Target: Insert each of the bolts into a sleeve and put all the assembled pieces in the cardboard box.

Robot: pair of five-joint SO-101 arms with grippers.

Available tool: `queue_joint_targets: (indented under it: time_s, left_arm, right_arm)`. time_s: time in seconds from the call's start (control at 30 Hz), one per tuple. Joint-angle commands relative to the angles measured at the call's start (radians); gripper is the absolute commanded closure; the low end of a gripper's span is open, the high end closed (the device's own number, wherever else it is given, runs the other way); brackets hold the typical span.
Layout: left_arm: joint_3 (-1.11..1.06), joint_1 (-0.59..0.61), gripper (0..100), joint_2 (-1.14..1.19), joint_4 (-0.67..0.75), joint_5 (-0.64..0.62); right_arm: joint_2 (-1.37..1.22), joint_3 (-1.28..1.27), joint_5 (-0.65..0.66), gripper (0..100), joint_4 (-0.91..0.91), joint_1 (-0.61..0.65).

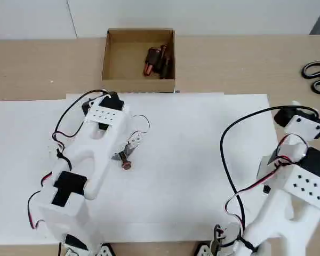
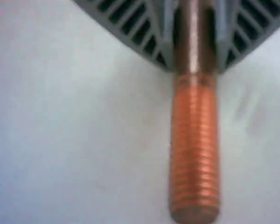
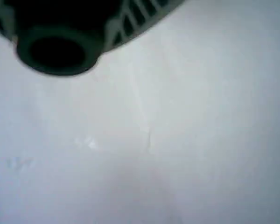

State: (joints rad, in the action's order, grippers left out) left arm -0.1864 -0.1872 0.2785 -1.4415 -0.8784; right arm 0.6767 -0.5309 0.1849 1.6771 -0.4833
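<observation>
Two arms noted from the high view, left arm [image 1: 80,165] and right arm [image 1: 296,197], at a wooden table [image 1: 21,64] laid with a white paper sheet [image 1: 192,160]. On the sheet's left part, left gripper [image 1: 129,149], closed on a copper bolt [image 1: 126,162], one end poking out past the fingertips, low over the paper. At the sheet's right edge, the right arm, bent over. Beyond the sheet's far edge, cardboard box [image 1: 122,58], open-topped, with several assembled pieces [image 1: 157,61] heaped in its right half. Near the table's far right edge, scissors [image 1: 317,76], well apart from arms and box.

From the left wrist view: fingers [image 2: 126,23] clamped on either side of the bolt's smooth shank, threaded end sticking out beyond them above the paper.

From the right wrist view: right gripper [image 3: 70,21] closed around a dark sleeve [image 3: 58,51], open bore facing outward, ribbed finger [image 3: 140,16] tight beside it, just above the paper.
</observation>
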Motion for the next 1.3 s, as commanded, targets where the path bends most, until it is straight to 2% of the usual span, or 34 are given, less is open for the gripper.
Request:
queue_joint_targets:
  time_s: [0.0,0.23,0.4,0.57,0.77,1.1,1.27]
  left_arm:
    - [0.077,0.012,99,-0.002,-0.098,-0.091]
    - [0.251,0.021,99,-0.002,-0.304,-0.341]
    - [0.338,0.095,99,-0.002,-0.311,-0.365]
    - [0.412,0.256,99,0.006,-0.310,-0.430]
    - [0.420,0.373,99,0.009,-0.227,-0.463]
    - [0.418,0.376,99,0.011,-0.077,-0.592]
    - [0.418,0.379,99,0.072,-0.061,-0.592]
  right_arm:
    - [0.025,0.005,0.000,99.5,-0.002,-0.013]
    - [0.025,0.003,0.000,99.5,-0.002,-0.015]
    - [0.025,0.003,0.000,99.5,-0.002,-0.015]
    - [0.025,0.002,0.000,99.5,-0.002,-0.015]
    - [0.019,0.002,0.000,99.5,-0.002,-0.015]
    - [0.016,0.000,0.000,99.5,-0.002,-0.013]
    - [0.016,0.000,0.000,99.5,-0.002,-0.012]
